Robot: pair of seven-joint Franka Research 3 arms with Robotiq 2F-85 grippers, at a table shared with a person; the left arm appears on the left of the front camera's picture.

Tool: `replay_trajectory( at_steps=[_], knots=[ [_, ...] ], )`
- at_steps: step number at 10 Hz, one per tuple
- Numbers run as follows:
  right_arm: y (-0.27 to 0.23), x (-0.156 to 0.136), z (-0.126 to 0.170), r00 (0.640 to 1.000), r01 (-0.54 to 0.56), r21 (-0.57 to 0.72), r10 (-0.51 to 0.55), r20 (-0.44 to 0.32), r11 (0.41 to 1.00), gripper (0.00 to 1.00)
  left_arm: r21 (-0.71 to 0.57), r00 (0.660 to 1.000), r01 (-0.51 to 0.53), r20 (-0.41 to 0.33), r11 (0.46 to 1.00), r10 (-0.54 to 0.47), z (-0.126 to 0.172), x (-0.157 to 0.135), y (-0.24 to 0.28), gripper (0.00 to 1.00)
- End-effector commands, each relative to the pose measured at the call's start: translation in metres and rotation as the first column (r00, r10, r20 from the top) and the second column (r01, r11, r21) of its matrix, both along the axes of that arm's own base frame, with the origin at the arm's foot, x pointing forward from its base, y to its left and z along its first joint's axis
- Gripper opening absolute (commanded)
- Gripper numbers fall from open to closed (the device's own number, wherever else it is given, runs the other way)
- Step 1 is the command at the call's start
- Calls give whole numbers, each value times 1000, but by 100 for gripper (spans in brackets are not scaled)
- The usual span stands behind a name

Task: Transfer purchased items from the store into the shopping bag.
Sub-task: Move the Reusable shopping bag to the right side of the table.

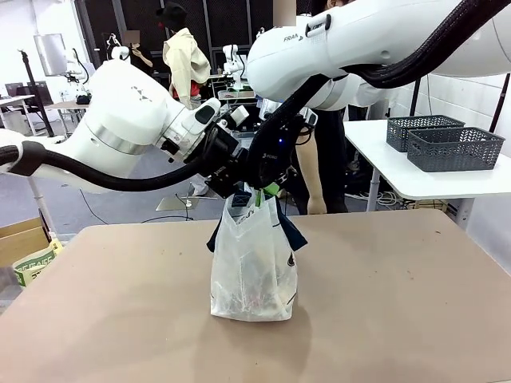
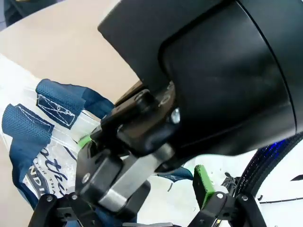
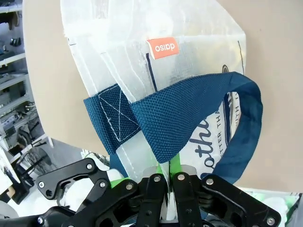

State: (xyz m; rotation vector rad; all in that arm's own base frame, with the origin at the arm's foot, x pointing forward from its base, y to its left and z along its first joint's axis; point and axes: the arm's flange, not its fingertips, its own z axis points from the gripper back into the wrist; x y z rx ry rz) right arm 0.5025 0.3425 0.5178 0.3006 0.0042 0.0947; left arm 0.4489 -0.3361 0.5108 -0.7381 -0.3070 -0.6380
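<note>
Shopping bag (image 1: 254,267) stands mid-table (image 1: 120,319), contents dim through translucent film, items inside not identifiable. Judged light, soft, slippery; film would crumple or tear under pinch. Woven blue handle (image 3: 189,116) is stiff, stitched, best hold (film rim poor choice). Right gripper (image 3: 166,177) jaws closed tight on bag's top edge beside handle. Left gripper (image 2: 142,198) jaws wide, holding nothing, close against right gripper above bag mouth. Grey baskets (image 1: 455,148) far right on side table.
</note>
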Motion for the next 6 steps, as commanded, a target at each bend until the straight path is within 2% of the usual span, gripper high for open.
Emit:
replay_trajectory(
  at_steps=[1, 6],
  knots=[
    [3, -3, -5, 1000, 14, -16, -14, -5, 1000, 0, 37, 999, -40, 7, 999, 40, 2, 3, -12, 100],
    [4, -2, -5, 1000, 14, -12, -14, -9, 1000, 0, -5, 995, -100, 11, 995, 100, 7, 3, -3, 100]
  ],
)
